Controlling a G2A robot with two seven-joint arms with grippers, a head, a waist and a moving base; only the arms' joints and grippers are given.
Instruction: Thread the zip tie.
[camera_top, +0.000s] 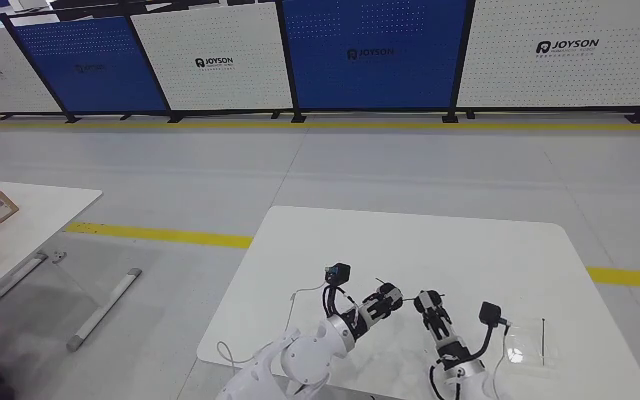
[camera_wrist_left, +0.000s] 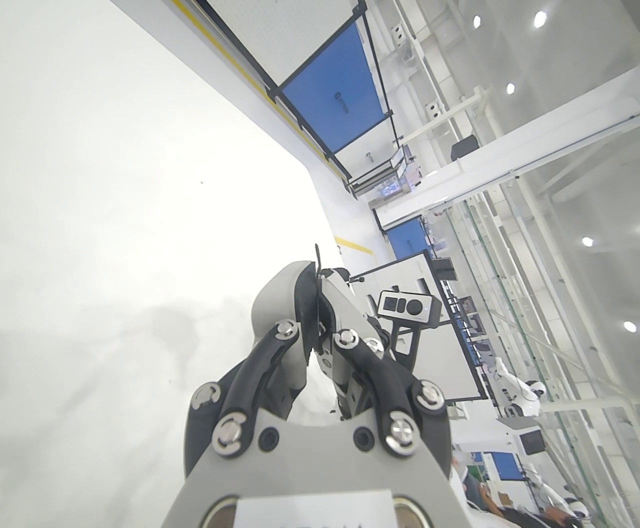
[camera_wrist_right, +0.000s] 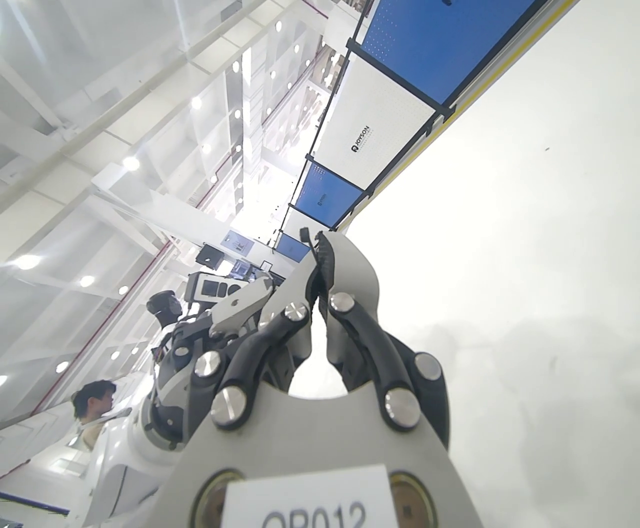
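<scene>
Over the near half of the table (camera_top: 450, 250), the left gripper (camera_wrist_left: 320, 274) is pinched on the strap of the zip tie (camera_wrist_left: 317, 255); the right gripper (camera_wrist_right: 320, 247) is clamped behind its head (camera_wrist_right: 304, 233). Threading well likely means squaring the strap tip to the head's slot; feed slowly, neither grip slipping.

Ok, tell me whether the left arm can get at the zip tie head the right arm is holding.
Likely yes. The left gripper, shut on the black strap, sits close to the right gripper with the strap spanning the gap between. The zip tie head pokes out past the right fingers, exposed.
</scene>
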